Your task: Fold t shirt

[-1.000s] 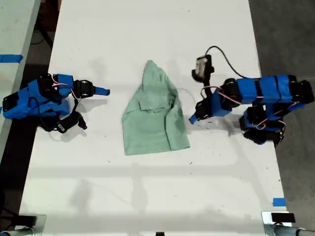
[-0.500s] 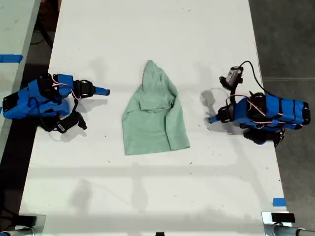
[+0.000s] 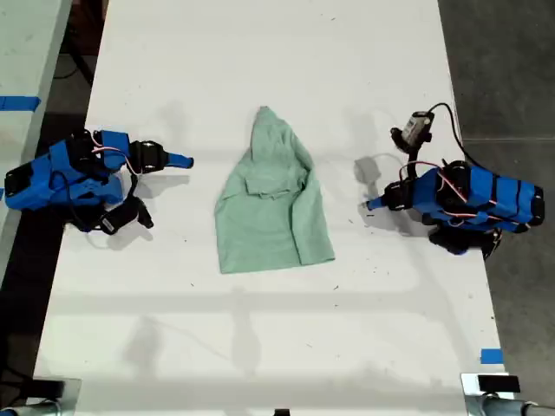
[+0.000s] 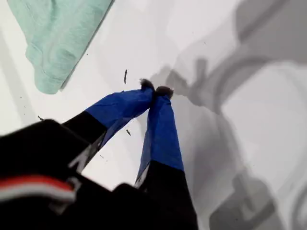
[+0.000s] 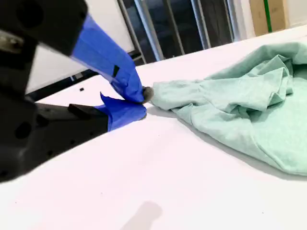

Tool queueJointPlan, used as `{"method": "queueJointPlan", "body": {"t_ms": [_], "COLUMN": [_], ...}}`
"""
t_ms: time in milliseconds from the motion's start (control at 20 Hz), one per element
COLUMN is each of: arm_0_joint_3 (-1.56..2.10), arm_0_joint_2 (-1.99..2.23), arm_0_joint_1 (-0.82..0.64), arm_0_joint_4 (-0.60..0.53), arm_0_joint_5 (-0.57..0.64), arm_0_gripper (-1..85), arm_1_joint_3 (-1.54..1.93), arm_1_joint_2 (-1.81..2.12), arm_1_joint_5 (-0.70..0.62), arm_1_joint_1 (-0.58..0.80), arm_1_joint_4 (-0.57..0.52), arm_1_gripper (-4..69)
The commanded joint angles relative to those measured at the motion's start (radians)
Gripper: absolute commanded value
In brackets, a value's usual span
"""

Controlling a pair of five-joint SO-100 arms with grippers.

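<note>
The pale mint-green t shirt (image 3: 273, 204) lies crumpled on the white table (image 3: 260, 347), narrow end toward the far side and wide hem toward the near side. In the exterior view's right, my first gripper (image 3: 371, 205) is shut and empty, a short way off the shirt's edge. The first wrist view shows its blue tips (image 4: 154, 88) together over bare table, with a shirt corner (image 4: 57, 33) off to one side. My second gripper (image 3: 187, 160), in the exterior view's left, lies low and shut, apart from the shirt. Its tips (image 5: 142, 103) point at the fabric (image 5: 240, 110).
A blue tape mark (image 3: 491, 356) sits at the table's near corner in the exterior view's right. Dark floor runs along that side. Another pale surface with blue tape (image 3: 17, 102) borders the exterior view's left. Small dark specks dot the table near the first gripper.
The arm in the exterior view's right drew back from the shirt's edge toward that side and folded in, gripper empty. The shirt and the other arm stayed still.
</note>
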Motion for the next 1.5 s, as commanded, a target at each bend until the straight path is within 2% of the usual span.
{"method": "queueJointPlan", "body": {"t_ms": [0, 300, 450, 600, 1450], "arm_0_joint_3": [0.026, 0.02, -0.04, -0.021, 0.0], "arm_0_joint_2": [0.006, 0.006, 0.006, 0.006, 0.006], "arm_0_joint_1": [-0.014, -0.035, -0.132, -0.195, -0.161], "arm_0_joint_4": [-0.014, -0.005, 0.023, -0.017, -0.005], "arm_0_joint_5": [-0.017, -0.02, 0.058, 0.13, 0.091], "arm_0_gripper": [-0.3, -0.3, -0.3, -0.3, -0.3], "arm_1_joint_3": [0.048, 0.049, 0.049, 0.049, 0.051], "arm_1_joint_2": [0.009, 0.009, 0.009, 0.009, 0.009], "arm_1_joint_5": [-0.002, 0.005, 0.005, 0.006, 0.017], "arm_1_joint_1": [-0.005, -0.014, -0.012, -0.014, -0.02], "arm_1_joint_4": [0.002, -0.003, -0.003, -0.003, -0.006], "arm_1_gripper": [1.4, 1.4, 1.4, 1.4, 1.4]}}
